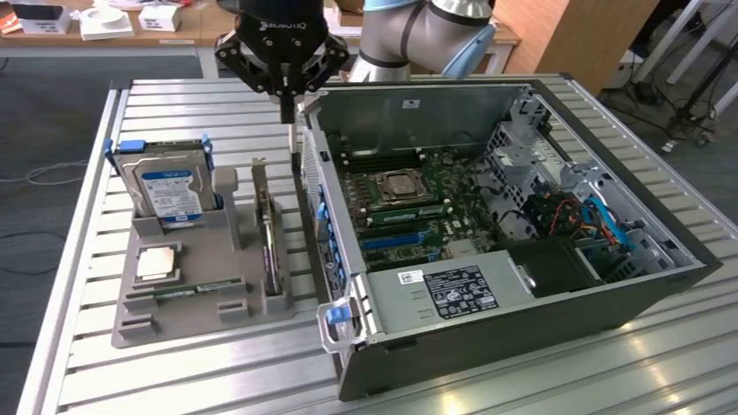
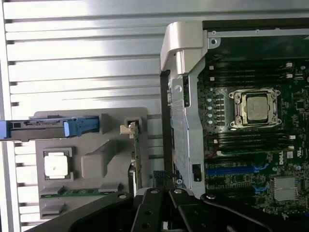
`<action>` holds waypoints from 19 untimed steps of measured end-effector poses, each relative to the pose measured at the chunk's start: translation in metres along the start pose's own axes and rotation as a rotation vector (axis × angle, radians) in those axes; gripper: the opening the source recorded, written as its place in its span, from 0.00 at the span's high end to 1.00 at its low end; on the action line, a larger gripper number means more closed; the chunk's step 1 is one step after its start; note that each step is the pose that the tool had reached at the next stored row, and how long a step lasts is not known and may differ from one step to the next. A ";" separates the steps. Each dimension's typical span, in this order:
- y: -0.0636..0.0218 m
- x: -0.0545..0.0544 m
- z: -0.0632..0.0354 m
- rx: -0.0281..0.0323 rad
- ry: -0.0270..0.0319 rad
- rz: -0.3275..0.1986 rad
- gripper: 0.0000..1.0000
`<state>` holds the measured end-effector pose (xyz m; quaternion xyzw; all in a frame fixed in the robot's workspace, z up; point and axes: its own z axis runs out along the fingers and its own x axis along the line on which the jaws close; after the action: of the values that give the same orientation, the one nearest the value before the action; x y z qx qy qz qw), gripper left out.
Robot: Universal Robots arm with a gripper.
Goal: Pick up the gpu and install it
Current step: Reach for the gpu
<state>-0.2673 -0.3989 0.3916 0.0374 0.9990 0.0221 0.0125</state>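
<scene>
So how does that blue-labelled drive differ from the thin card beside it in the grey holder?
The hard drive is a thick silver box with a blue label and blue side rails; the gpu is a thin dark board with a metal end bracket. The hard drive stands on its short end; the gpu on its long edge. Both sit in the grey holder.

Lab, aluminium bench (image 1: pixel 173 95), opened computer case (image 1: pixel 519 333)
</scene>
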 end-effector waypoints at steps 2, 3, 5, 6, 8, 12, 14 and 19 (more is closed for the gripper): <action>-0.0003 0.005 0.0000 0.0000 0.0001 0.000 0.89; -0.0005 0.007 0.0001 0.0000 0.0001 0.000 0.89; -0.0008 0.011 0.0001 0.0000 0.0004 0.000 0.89; -0.0010 0.013 0.0002 0.0000 0.0005 0.000 0.89; -0.0013 0.017 0.0002 0.0002 0.0009 0.000 0.89; -0.0019 0.025 0.0003 0.0003 0.0016 0.000 0.89; -0.0021 0.027 0.0003 0.0003 0.0019 0.000 0.89; -0.0022 0.029 0.0003 0.0002 0.0019 0.000 0.89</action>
<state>-0.2963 -0.3988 0.3905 0.0374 0.9990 0.0220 0.0115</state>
